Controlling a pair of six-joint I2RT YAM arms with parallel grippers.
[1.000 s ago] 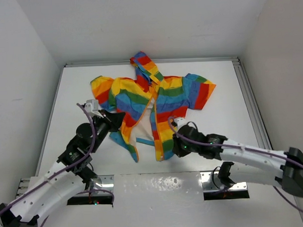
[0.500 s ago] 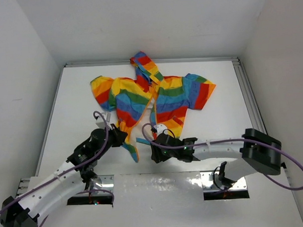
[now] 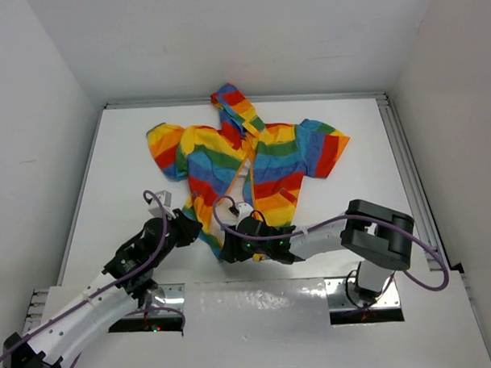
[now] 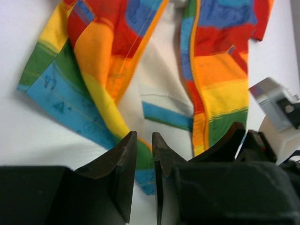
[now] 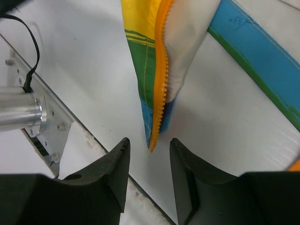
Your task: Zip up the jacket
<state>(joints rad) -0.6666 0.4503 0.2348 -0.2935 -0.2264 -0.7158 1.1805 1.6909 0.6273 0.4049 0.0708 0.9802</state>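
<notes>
Nearest, at the table's front edge, a metal mounting plate [image 5: 47,131] sits close behind the right gripper [image 5: 149,140]. There is little room to draw back that way, so I judge any pull should go toward the far side or sideways. That gripper's jaws stand moderately apart and empty, with the near tip of an orange zipper edge [image 5: 161,84] lying just beyond the gap and not pinched. Just to its left, the left gripper [image 4: 143,136] points down at the near corner of the left-hand front panel. Its jaws are drawn to a narrow slit, and the blue-green corner shows in line with that slit. I cannot tell whether any cloth is nipped. The jacket [image 3: 261,163] lies face up and unzipped in the middle of the table [image 3: 375,196], hem near and hood [image 3: 230,100] far. Its two fronts are spread so that the pale lining [image 4: 159,79] shows between them. The step in hand looks like catching the bottom ends of the zipper. The next move calls for pinching each tip, bringing the two ends side by side and seating one in the other. No slider can be made out. Bare tabletop lies either side of the sleeves. Farther off, walls close in on the left, right and far sides, and a rail [image 3: 402,158] runs along the right edge.
</notes>
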